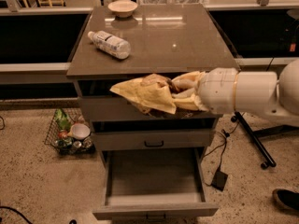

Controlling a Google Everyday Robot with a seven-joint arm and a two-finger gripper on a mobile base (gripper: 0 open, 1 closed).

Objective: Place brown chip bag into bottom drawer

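The gripper (183,88), in front of the top drawer (100,110), pinched the brown chip bag (147,94) aloft above the open bottom drawer (154,177); transport seemed midway, the next move likely lowering nearer, then release

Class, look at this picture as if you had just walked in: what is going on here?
A robot arm reaches in from the right, and its gripper holds the brown chip bag in the air in front of the cabinet, at about the level of the top drawer. The bottom drawer is pulled open directly below, and the bag is not yet in it. A plastic bottle lies on top of the cabinet, and a bowl stands near its back edge.
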